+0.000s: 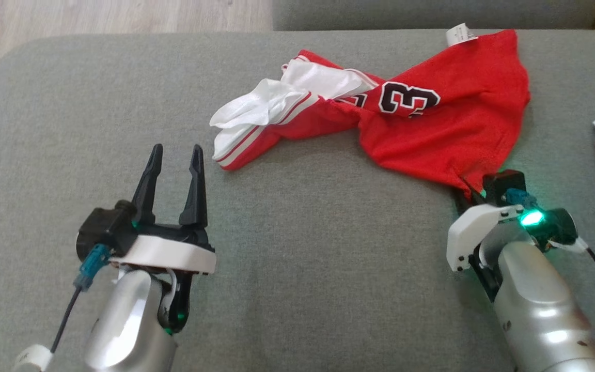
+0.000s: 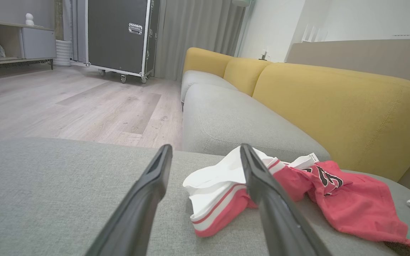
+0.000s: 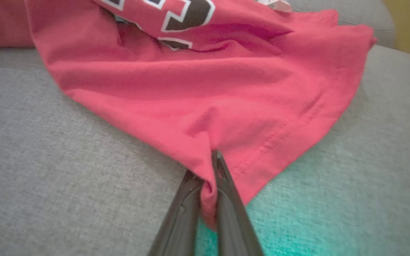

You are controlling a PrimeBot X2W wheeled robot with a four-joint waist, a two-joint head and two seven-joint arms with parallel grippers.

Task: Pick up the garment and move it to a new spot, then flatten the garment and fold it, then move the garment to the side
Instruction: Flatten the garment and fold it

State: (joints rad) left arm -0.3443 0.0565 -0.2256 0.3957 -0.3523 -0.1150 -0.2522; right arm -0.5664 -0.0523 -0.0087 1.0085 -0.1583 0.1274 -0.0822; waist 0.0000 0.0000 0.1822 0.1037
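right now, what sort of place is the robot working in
Probably a living room, at home or staged: a grey-and-yellow sofa, a wood-look floor and long curtains. The wheeled flight case by the curtains hints at a demo space.

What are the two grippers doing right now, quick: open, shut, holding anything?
Left gripper: open, holding nothing, not touching the red jersey.
Right gripper: closed, pinching the jersey's near hem.
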